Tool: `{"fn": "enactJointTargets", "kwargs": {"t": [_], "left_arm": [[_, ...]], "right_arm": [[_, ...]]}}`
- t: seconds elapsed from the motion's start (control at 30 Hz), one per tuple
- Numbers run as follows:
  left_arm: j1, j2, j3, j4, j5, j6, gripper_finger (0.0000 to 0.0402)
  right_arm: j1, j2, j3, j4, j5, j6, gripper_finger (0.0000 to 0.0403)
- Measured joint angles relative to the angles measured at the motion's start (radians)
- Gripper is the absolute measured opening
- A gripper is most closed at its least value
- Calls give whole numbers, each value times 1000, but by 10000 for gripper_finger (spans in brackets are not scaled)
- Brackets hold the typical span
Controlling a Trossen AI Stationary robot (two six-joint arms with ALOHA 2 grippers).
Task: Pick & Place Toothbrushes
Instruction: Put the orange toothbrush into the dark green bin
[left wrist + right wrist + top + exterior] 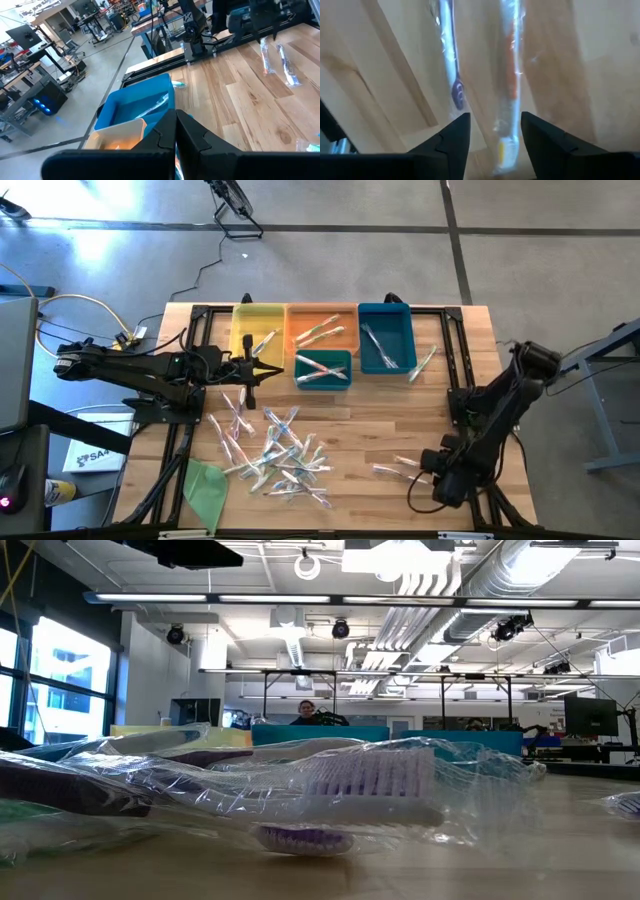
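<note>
— Wrapped toothbrushes (330, 795) lie right against the low camera, one with a purple-white bristle head facing up. Where are the rest?

— Most sit in a loose pile (275, 455) on the worktop (370, 415), in the middle towards the front. A few already lie in the bins at the back: the yellow bin (258, 330), the orange bin (322, 328), the small teal bin (322, 368) and the blue bin (386, 338). One more rests just beside the blue bin's right wall.

— And the right tool?

— The right tool (492, 135) is low over the front right of the worktop, fingers apart. Between them lies a clear-wrapped brush with an orange handle (510, 90); whether the pads touch it I cannot tell. A second wrapped brush with a purple head (451, 65) lies just beside it.

— The left one?

— The left tool (176, 131) is pressed together, holding nothing, hanging near the yellow and teal bins. A green sheet (207, 488) lies at the front left corner.
</note>
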Motion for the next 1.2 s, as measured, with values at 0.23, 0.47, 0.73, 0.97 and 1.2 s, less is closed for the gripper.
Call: {"fn": "enactJointTargets", "kwargs": {"t": [0.23,0.47,0.73,0.97,1.2], "left_arm": [[0,0,0,0,0,0,0],[0,0,0,0,0,0,0],[0,0,0,0,0,0,0],[0,0,0,0,0,0,0],[0,0,0,0,0,0,0]], "right_arm": [[-1,75,0,-12,21,10,170],[-1,80,0,-33,32,8,163],[-1,80,-29,20,74,17,144],[-1,76,-94,120,49,59,142],[-1,77,-95,120,50,52,137]]}}
